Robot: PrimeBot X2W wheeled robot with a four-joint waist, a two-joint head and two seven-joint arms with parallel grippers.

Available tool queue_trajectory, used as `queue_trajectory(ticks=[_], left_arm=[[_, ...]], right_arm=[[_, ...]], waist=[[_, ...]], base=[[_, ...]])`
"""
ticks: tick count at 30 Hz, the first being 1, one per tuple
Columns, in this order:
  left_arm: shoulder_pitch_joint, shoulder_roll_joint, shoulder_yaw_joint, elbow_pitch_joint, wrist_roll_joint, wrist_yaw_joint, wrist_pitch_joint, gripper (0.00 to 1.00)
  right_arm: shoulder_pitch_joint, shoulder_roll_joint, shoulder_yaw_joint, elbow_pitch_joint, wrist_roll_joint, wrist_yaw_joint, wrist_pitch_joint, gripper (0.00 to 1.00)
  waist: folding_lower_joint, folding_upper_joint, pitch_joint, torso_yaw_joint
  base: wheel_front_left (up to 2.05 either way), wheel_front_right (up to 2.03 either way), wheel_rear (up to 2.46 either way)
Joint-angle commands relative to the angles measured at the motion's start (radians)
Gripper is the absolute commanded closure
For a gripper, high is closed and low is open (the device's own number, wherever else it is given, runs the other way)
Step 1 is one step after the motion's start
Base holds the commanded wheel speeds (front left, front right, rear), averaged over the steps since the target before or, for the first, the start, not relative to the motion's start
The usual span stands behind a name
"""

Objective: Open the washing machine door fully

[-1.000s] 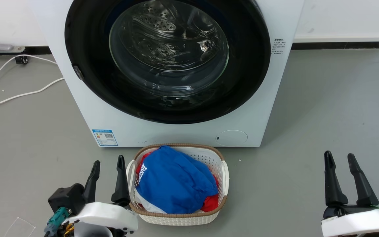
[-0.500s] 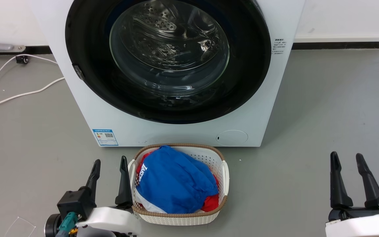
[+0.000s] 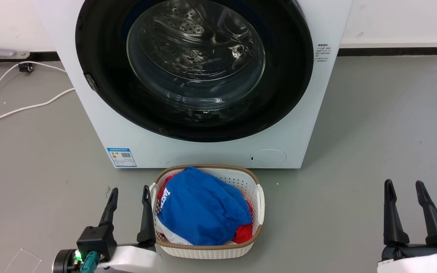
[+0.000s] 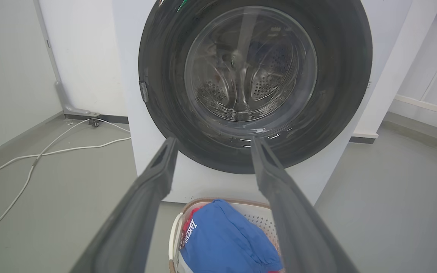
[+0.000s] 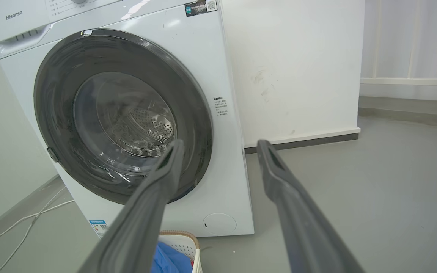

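Facing the shut door [image 3: 194, 70], we hold left gripper [image 3: 130, 189] and right gripper [image 3: 404, 184] low, both spread and empty, flanking the basket [image 3: 259, 197], probably staged for reaching the tab [image 3: 90, 82].

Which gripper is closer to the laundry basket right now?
Left. The left gripper sits beside the laundry basket, at its left rim; the right gripper is well off to its right.

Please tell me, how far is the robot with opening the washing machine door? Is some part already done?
Done: nothing yet; the washing machine door sits shut against the washing machine. In hand: nothing; the left pincer and right pincer are open, low over the floor, apart from the door. Left: reach the door, perhaps at the small tab on its left rim, and swing it fully open.
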Motion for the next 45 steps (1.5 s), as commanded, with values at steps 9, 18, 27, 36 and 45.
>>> queue_trajectory(ticks=[9,18,27,36,45], left_arm=[[0.016,-0.017,0.018,0.017,0.082,-0.011,-0.025,0.00],[0.025,-0.026,0.030,0.023,0.141,-0.020,-0.040,0.00],[0.027,-0.032,0.047,0.028,0.138,-0.035,-0.042,0.00],[0.029,-0.034,0.049,0.028,0.127,-0.035,-0.042,0.00],[0.027,-0.034,0.044,0.031,0.121,-0.030,-0.042,0.00]], right_arm=[[0.023,0.001,0.004,-0.014,-0.086,0.002,-0.027,0.00],[0.038,0.001,-0.002,-0.014,-0.114,0.001,-0.043,0.00],[0.039,0.001,0.004,-0.006,-0.097,0.001,-0.044,0.00],[0.039,0.001,-0.001,0.007,-0.084,0.001,-0.044,0.00],[0.036,0.001,0.001,0.016,-0.089,0.001,-0.044,0.00]], waist=[[0.0000,-0.0001,0.000,0.003],[0.0000,-0.0001,0.001,0.004],[0.0000,-0.0001,-0.001,0.006],[0.0000,-0.0001,-0.001,0.006],[0.0000,-0.0001,-0.001,0.007]], base=[[0.00,0.00,0.00],[0.00,0.00,0.00],[0.00,0.00,0.00],[0.00,0.00,0.00],[0.00,0.00,0.00]])
